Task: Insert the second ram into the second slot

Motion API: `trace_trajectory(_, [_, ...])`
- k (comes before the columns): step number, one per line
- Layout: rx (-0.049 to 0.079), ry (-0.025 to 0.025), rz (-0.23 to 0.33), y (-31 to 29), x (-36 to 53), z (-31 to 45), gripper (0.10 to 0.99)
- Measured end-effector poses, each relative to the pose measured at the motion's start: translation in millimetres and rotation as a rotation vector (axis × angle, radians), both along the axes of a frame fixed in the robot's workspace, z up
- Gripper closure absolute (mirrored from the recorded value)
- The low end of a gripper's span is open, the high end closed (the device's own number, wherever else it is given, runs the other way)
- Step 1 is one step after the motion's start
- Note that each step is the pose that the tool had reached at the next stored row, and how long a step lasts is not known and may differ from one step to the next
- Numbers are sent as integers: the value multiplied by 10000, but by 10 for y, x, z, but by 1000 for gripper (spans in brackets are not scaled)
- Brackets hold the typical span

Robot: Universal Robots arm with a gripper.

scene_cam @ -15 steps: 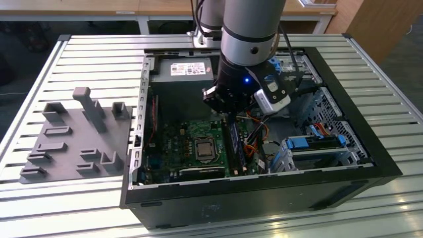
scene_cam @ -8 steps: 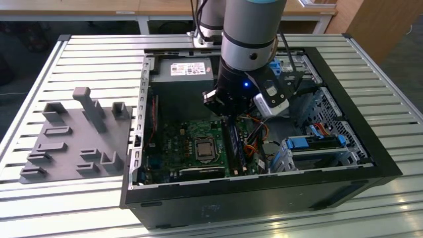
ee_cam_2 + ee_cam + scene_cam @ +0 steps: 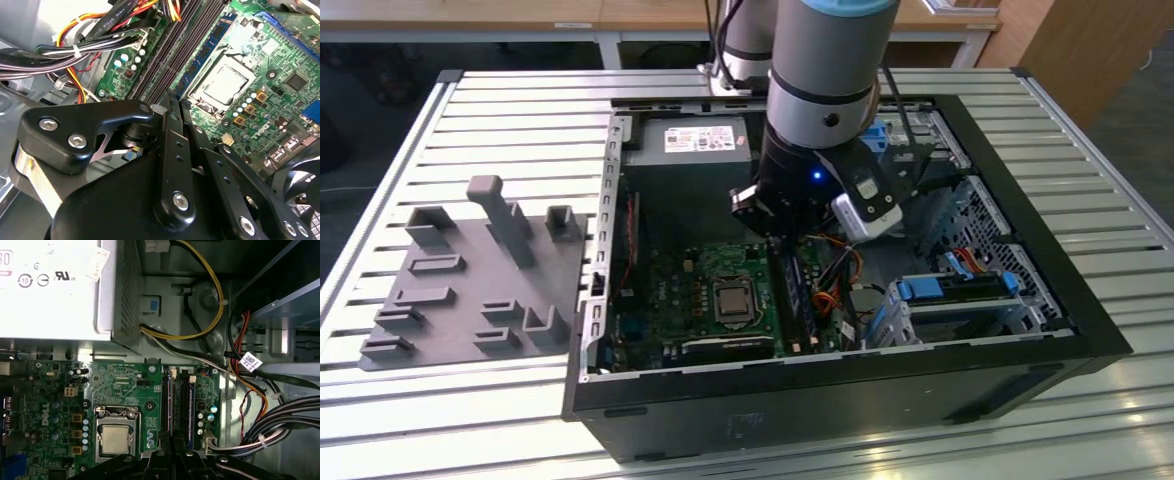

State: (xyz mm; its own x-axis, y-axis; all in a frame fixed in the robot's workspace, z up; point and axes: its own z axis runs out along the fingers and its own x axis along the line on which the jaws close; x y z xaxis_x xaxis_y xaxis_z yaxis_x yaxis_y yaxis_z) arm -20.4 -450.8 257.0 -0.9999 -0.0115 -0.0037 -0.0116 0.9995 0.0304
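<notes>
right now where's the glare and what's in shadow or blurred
First wrist view: the silver power supply box is washed out by glare. Exterior view: the ribbed metal table shines, the black computer case interior is dim. Second wrist view: the black gripper looms close, soft.

The exterior view looks down from high and some way off at the open computer case (image 3: 854, 230) lying on the slatted bench (image 3: 480, 120), with the arm over it. Both wrist views look along the fingers (image 3: 170, 460) toward the motherboard (image 3: 125, 385), from close. The second wrist view is nearer and tilted. Both share the processor socket (image 3: 222, 85) and the memory slots (image 3: 177, 405) beyond the fingertips.
</notes>
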Motion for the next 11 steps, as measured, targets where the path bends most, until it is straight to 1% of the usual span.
trace_trajectory(6, [0,0,-3,0,12,-60,949])
trace_trajectory(11, [-10,0,-2,0,12,-96,949])
